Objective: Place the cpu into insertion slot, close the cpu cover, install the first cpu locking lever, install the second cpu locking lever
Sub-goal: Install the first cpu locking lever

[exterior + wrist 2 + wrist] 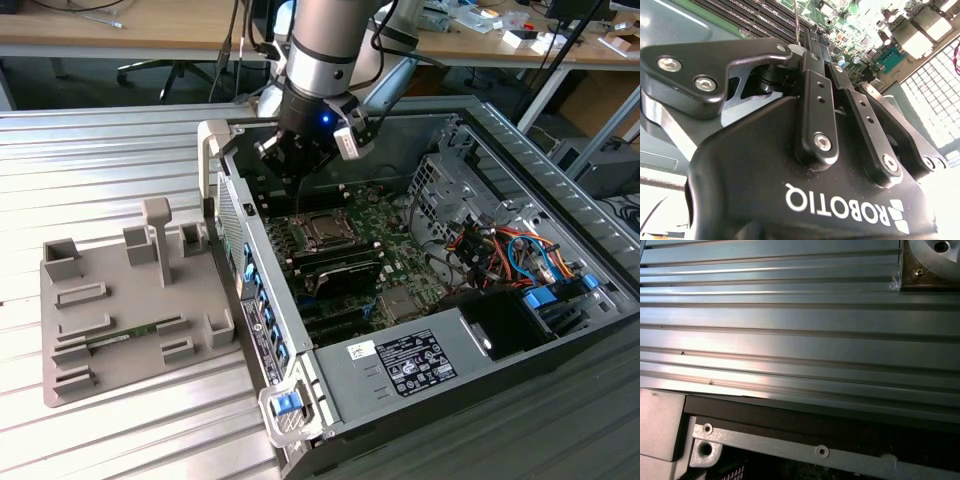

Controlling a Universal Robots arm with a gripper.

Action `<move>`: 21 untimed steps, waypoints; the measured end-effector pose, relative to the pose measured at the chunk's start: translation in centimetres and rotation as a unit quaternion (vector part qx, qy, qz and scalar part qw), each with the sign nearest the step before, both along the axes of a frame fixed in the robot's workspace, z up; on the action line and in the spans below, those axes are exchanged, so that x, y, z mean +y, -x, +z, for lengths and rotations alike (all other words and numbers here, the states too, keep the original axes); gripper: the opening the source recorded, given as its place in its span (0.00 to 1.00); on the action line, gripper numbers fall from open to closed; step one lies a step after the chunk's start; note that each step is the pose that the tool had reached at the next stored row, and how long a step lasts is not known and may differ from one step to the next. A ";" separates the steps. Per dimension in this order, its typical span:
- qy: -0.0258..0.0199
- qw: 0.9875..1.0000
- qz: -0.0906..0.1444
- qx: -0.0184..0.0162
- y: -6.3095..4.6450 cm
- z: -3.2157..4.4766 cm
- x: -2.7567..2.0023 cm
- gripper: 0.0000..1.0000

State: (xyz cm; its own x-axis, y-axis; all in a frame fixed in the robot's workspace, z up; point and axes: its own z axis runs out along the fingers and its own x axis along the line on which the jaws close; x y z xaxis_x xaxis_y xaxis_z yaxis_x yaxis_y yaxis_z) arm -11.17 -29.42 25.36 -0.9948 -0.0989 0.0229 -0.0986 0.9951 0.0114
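Ribbed metal counter [120,150] under everything, and on it lies the open computer case [520,150], side panel off, its long axis running from the exterior view's upper left toward the lower right. Beside the case, on the exterior view's left, sits a grey fixture tray [60,370] with upright posts and a thin green strip lying in it. Inside the case, the green motherboard [400,240] lies flat, with the power supply [410,360] nearer the camera and a tangle of coloured cables [500,250] on the right. The arm hangs over the board's far end, the claw [300,165] just above the insertion slot [325,230], which lies face up with a silvery square in it, probably the cpu already seated. In the second wrist view the claw's black fingers [815,95] look pressed together on nothing, with a thin wire-like rod [798,20] behind them, though its far end is hard to make out.
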 end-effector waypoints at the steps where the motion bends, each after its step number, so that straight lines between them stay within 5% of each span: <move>1: 0.000 1.000 0.000 0.000 0.0 -0.01 0.00 0.10; 21: 0.000 1.000 0.000 0.000 0.0 -0.39 0.00 0.10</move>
State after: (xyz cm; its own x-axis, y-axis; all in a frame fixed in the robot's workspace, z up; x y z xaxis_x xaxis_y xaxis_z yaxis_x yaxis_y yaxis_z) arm -11.14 -29.42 24.97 -0.9948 -0.0990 0.0230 -0.0987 0.9950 0.0114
